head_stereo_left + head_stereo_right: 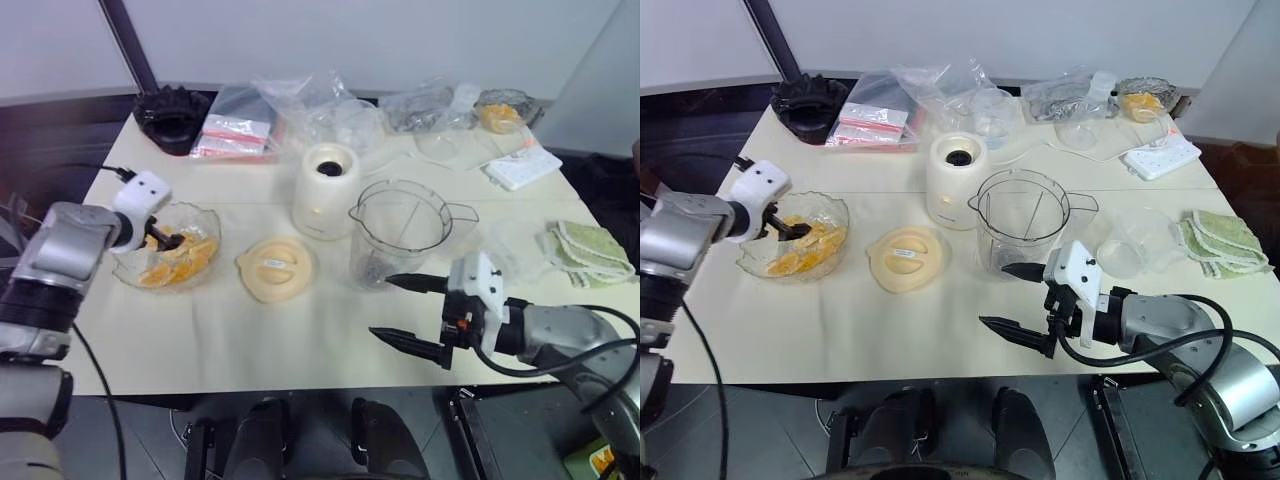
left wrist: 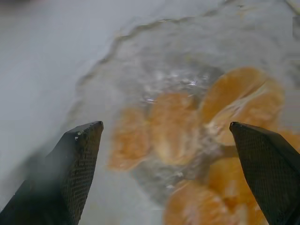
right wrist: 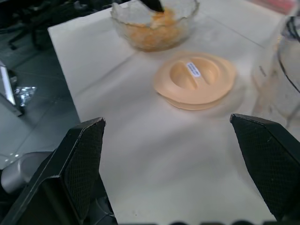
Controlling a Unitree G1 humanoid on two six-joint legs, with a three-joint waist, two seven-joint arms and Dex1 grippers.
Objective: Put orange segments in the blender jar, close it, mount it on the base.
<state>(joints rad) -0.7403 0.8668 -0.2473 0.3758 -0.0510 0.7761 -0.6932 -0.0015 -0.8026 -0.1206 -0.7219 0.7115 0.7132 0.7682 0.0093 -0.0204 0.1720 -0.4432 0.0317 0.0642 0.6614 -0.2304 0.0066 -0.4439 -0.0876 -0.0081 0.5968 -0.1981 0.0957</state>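
Orange segments lie piled in a scalloped glass bowl at the table's left. My left gripper hangs open just above them, over the bowl; the left wrist view has segments between its spread fingers, nothing gripped. The clear blender jar stands uncovered mid-table, right of the cream base. Its pale-orange lid rests flat between bowl and jar. Near the front edge, in front of the jar, my right gripper is open and empty, pointing left toward the lid.
A black jagged-rimmed piece and plastic bags sit at the back left. At the back right are a small glass bowl and a white power strip. Green cloths and a clear cup lie right of the jar.
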